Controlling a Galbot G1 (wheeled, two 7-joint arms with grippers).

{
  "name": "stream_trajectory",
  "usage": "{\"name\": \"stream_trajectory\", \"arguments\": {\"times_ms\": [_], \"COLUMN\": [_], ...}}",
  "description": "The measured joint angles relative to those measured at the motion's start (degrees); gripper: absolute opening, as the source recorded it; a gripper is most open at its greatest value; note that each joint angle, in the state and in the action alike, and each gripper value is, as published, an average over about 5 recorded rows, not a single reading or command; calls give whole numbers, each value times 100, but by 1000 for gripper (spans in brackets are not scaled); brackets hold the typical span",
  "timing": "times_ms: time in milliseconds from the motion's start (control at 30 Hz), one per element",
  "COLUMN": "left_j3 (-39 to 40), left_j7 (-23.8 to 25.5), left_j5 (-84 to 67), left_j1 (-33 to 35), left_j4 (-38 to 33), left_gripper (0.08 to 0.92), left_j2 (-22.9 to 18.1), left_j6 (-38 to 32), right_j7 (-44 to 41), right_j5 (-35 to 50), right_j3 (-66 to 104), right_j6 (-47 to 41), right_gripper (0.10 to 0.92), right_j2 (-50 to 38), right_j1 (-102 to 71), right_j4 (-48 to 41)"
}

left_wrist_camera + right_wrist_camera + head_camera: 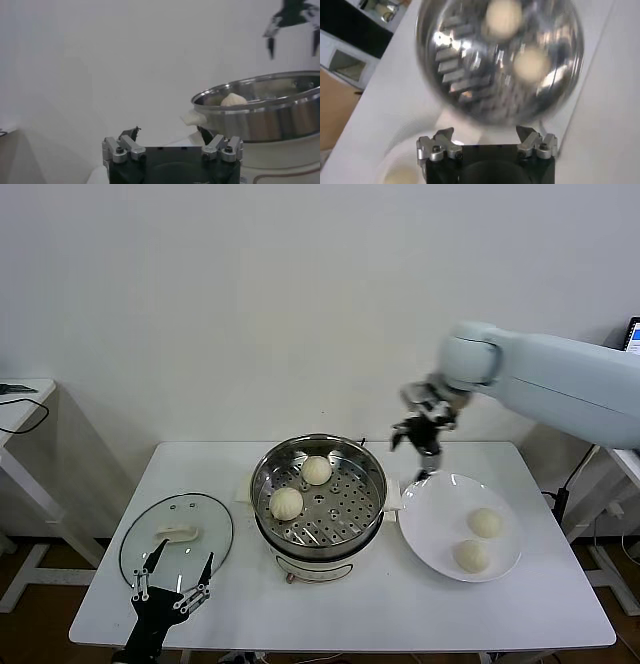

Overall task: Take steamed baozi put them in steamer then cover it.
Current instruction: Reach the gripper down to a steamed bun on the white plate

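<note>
Reaching in from the right in the head view, right hand hung in the air above the worktop, between steamer and white plate, fingers spread and empty. Parked at the near left edge, left hand, fingers open, tips over the near part of the cover, which lies flat on the worktop left of the steamer. Two baozi on the perforated tray inside the uncovered steamer, down and to the left of the right hand; two more on the plate, below and to its right. Bare worktop along the front edge and at the far right corner.

Seen from the left wrist: left hand low and level, fingers apart with nothing between them; steamer wall rising ahead, one baozi showing over the rim, the other arm's hand hanging well above.

Seen from the right wrist: right hand looking straight down, fingers wide and empty, over the steamer's edge; steamer blurred, two baozi inside; plate rim with another baozi beside it.
</note>
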Motion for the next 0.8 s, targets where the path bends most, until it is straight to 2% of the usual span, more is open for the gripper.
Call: {"name": "stream_trajectory", "arguments": {"times_ms": [367, 800], "left_j3": [-2, -23], "left_j7": [0, -3], "left_j5": [39, 46], "left_j1": [67, 88], "left_j4": [41, 86], "left_gripper": [823, 823], "left_j2": [-50, -66], "left_j6": [-12, -19], "right_j7": [31, 291], "right_j5": [-765, -1191], "right_j3": [600, 1218], "right_j6": [280, 385], "right_gripper": [823, 823], "right_j2": [-891, -904], "right_j1": [-1391, -2527], "right_j4": [-59, -520]}}
